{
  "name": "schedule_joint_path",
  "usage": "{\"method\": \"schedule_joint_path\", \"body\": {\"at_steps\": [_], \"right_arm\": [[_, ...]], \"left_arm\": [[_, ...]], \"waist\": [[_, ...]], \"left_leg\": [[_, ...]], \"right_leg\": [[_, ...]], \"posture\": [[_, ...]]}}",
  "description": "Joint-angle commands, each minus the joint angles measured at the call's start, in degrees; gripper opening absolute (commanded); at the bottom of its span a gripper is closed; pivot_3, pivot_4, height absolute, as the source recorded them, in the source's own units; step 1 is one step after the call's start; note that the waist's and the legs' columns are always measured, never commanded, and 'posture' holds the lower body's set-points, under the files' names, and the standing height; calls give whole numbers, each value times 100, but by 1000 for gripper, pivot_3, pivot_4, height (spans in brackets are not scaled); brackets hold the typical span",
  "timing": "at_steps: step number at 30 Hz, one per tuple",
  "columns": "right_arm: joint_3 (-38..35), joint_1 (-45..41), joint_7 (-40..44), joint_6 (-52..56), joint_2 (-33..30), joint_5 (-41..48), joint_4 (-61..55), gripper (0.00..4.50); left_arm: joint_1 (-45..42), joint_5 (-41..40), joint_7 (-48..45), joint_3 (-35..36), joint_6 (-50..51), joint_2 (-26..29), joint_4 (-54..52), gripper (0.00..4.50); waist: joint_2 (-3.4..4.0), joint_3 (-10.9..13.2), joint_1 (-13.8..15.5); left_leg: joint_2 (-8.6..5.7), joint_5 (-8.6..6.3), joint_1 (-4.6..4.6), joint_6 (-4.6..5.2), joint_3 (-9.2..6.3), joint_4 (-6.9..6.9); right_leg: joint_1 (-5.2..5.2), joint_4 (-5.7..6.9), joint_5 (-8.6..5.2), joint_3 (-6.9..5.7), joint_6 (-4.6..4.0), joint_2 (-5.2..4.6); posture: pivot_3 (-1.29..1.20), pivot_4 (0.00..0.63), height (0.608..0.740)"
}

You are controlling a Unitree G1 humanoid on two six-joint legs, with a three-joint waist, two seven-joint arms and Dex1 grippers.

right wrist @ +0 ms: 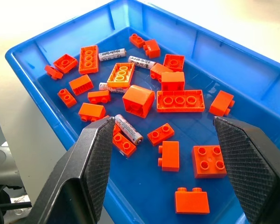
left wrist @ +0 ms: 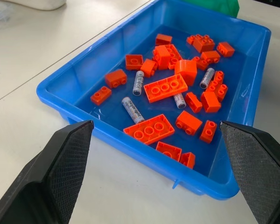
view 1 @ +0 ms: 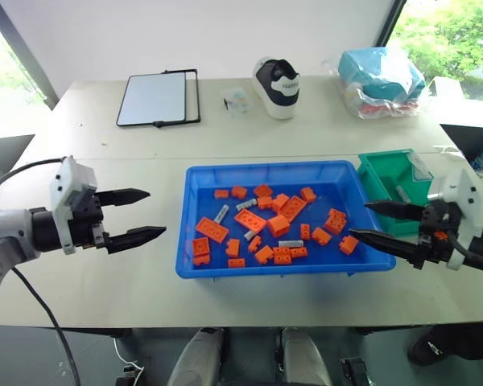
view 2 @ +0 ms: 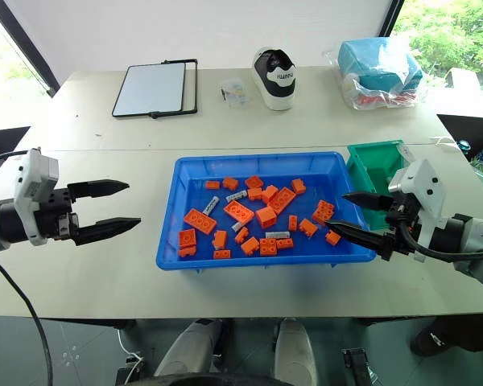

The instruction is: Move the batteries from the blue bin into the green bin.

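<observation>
From the left eye, the blue bin [view 1: 195,215] sits mid-table with the green bin [view 1: 380,178] touching its rim at about two o'clock; the left gripper [view 1: 137,215] hovers at the blue bin's nine o'clock, off the rim, fingers spread and empty, and the right gripper [view 1: 372,223] hangs at four o'clock over the corner, likewise spread and empty. One battery [view 1: 403,194] seems to lie already in the green bin. The batteries [view 1: 221,214] left in the blue bin lie scattered among orange bricks [view 1: 212,230]. The right eye gives the same layout, with a white board [view 2: 151,88] and a shoe [view 2: 274,76] far back at twelve o'clock. The left wrist view adds what the head cannot: four batteries [left wrist: 132,109] lying flat, some touching bricks. The right wrist view shows a battery [right wrist: 128,130] just beside the near finger [right wrist: 95,163], pressed against a small brick [right wrist: 124,143]. The risk, as I judge it, is pinching a brick along with a battery, or the smooth cylinder rolling out of the fingers because it lies flat on slick plastic; a crowded approach could also shove bricks over other batteries.
</observation>
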Motion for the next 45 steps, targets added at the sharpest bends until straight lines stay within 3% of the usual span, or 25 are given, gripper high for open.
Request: {"method": "schedule_joint_path", "body": {"at_steps": [1,24,26,30,33,38,45], "right_arm": [[-135,-15,41,-100,44,-27,-53,3451],[225,-486,33,-106,14,-350,130,3451],[459,-734,46,-32,-49,-330,202,3451],[1145,-1568,-113,295,-74,-232,264,4392],[2082,-2392,-517,575,178,-480,248,4392],[3710,-3570,-919,1000,1180,-855,280,4392],[5017,-4473,-1434,1530,2411,-1594,1106,4392]], "left_arm": [[-53,-59,-41,75,-17,81,-66,4500],[-361,-142,-8,-85,190,143,-87,4500],[-480,-193,-43,-142,207,129,-106,4500],[-592,-249,-55,-265,237,113,-153,4500],[-559,-170,-168,-419,188,148,-194,4500],[-661,-170,-412,-497,152,296,-166,4500],[-506,-198,-495,-362,158,363,-300,4500]], "waist": [[0,0,-2],[0,0,-1],[0,0,-9],[2,1,-27],[2,2,-33],[-1,5,-42],[0,5,-41]], "left_leg": [[0,0,0,0,0,0],[0,0,0,0,0,1],[0,0,1,0,0,1],[1,0,1,0,3,1],[2,0,1,1,3,-3],[1,1,-2,0,1,-4],[-11,2,-4,0,1,-4]], "right_leg": [[0,0,0,0,0,0],[0,0,0,-1,0,1],[0,1,0,-1,0,1],[-3,3,1,-2,-1,1],[-7,3,1,-2,-1,2],[-12,3,1,3,-2,3],[-16,5,4,2,1,7]], "posture": [[0,150,731],[0,150,731],[0,150,731],[0,150,731],[0,150,731],[0,150,731],[0,150,731]]}}
